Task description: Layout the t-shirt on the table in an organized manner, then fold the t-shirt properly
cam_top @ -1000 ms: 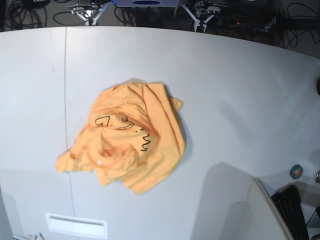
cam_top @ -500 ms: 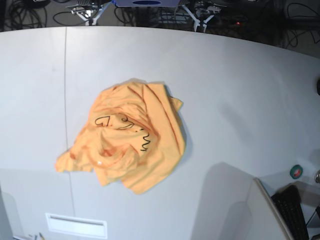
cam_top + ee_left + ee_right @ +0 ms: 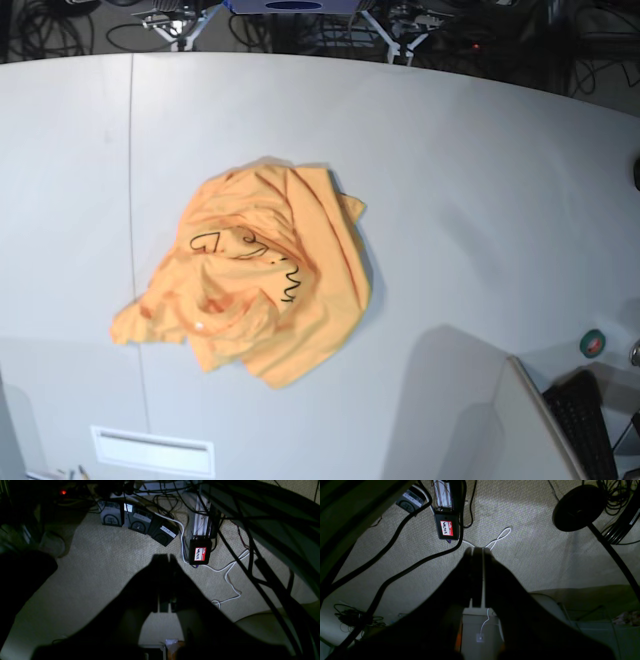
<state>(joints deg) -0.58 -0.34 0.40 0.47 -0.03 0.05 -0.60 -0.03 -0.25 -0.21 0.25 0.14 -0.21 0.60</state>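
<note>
The light-orange t-shirt lies crumpled in a heap left of the middle of the white table, with parts of its black line drawing showing. Both arms appear in the base view, just past the table's far edge. My left gripper is shut, empty, and hangs dark over a beige carpeted floor in the left wrist view. My right gripper is also shut on nothing, above the same carpet in the right wrist view. Neither wrist view shows the t-shirt or the table.
A thin dark seam runs down the table's left side. A white slotted panel sits at the near edge and a keyboard and tape roll at the near right. Cables and black boxes lie on the carpet.
</note>
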